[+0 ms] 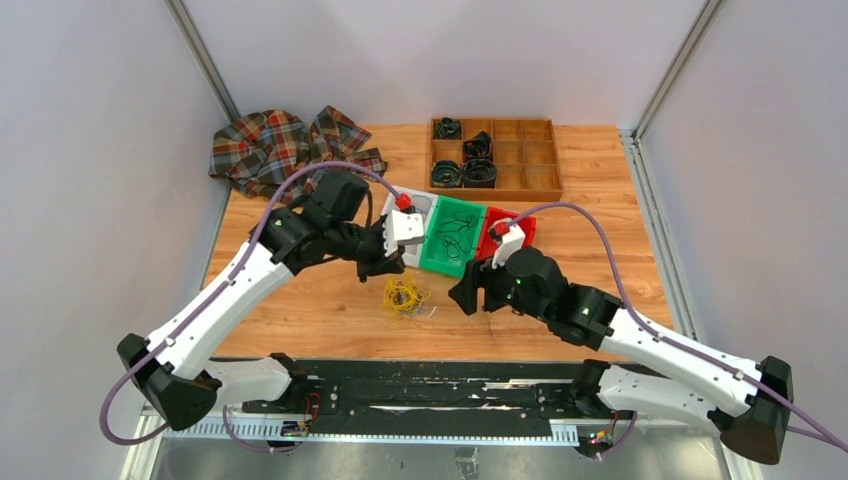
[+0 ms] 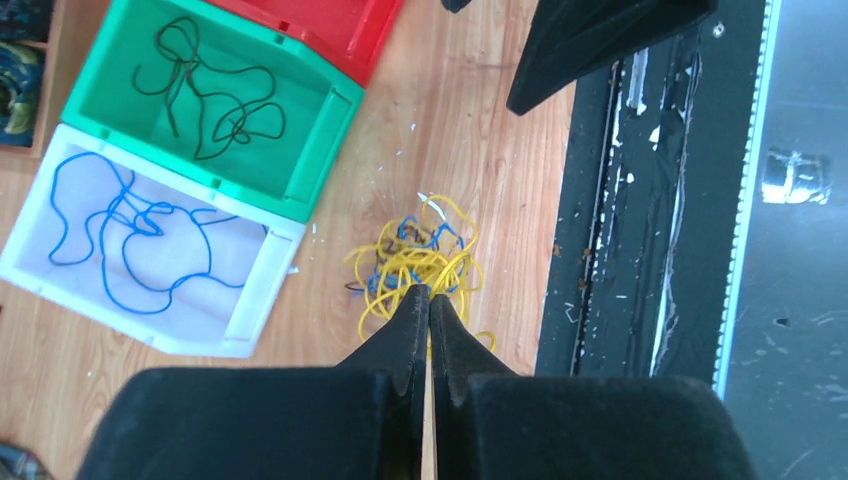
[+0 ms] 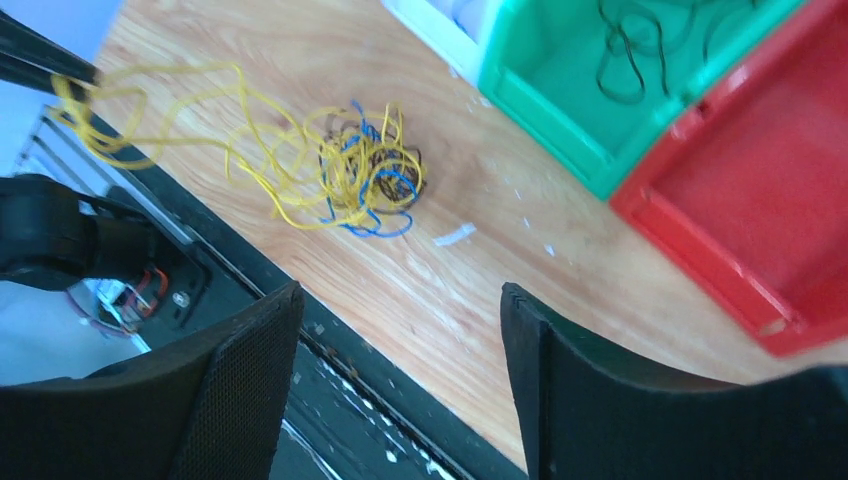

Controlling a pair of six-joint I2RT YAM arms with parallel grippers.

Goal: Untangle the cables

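The cables (image 1: 405, 296) lie as one small clump on the bench (image 1: 600, 200), mostly yellow strands with blue and dark ones wound through the middle. It sits in the open strip between the bins and the near edge, between the two arms.

The left claw (image 2: 428, 300) is well above the clump, its fingers pressed together. In the right wrist view long yellow loops stretch from the knot to those dark tips, so I judge it is pinching a yellow strand. That makes the clump's long axis run from the knot toward the left claw.

The right claw (image 3: 400, 290) is spread wide and holds nothing. It hangs near the knot on the side away from the left claw, and it seems to be moving in to grasp the raised yellow strand near that claw.

Behind the clump stand a white bin (image 2: 250, 320) with a blue cable (image 2: 120, 230), a green bin (image 2: 320, 150) with a black cable (image 2: 215, 95), and a red bin (image 3: 700, 260).

No brand, label or writing can be read.
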